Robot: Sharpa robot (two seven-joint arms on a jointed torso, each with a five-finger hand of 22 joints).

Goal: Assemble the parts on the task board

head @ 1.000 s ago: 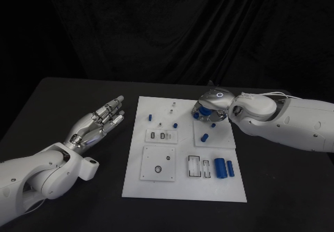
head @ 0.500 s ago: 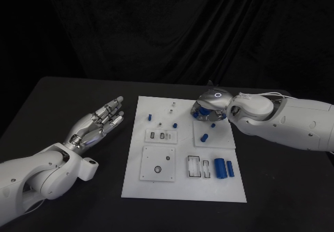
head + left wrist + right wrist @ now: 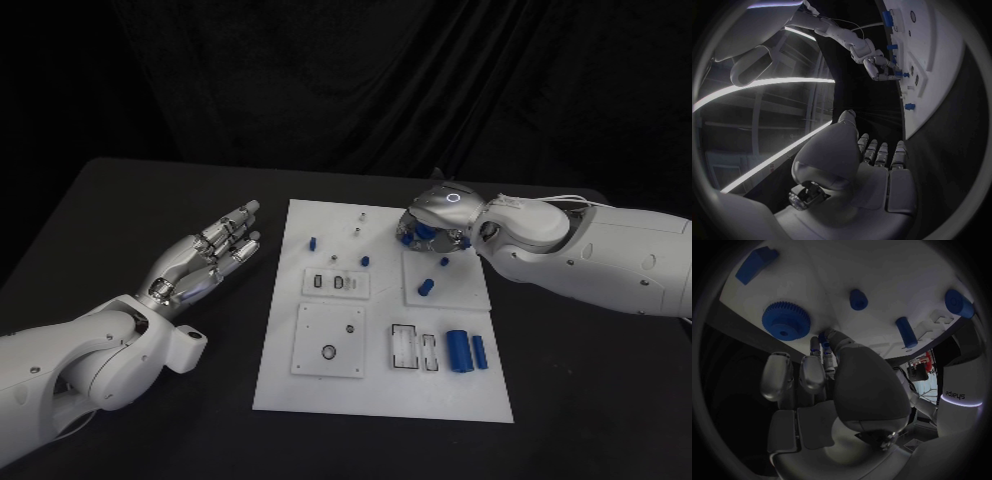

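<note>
**Small blue part being worked at the far end of the board**

The task board [image 3: 382,310] is used as the landmark here. Over its far right corner the right hand [image 3: 433,228] is lowered, and a small blue part [image 3: 823,338] looks pinched at the fingertips [image 3: 814,346], just beside the blue gear [image 3: 785,320], probably for seating. Off the board's left edge the left hand [image 3: 206,255] is kept flat, fingers spread, nothing held, likely parked clear.
</note>
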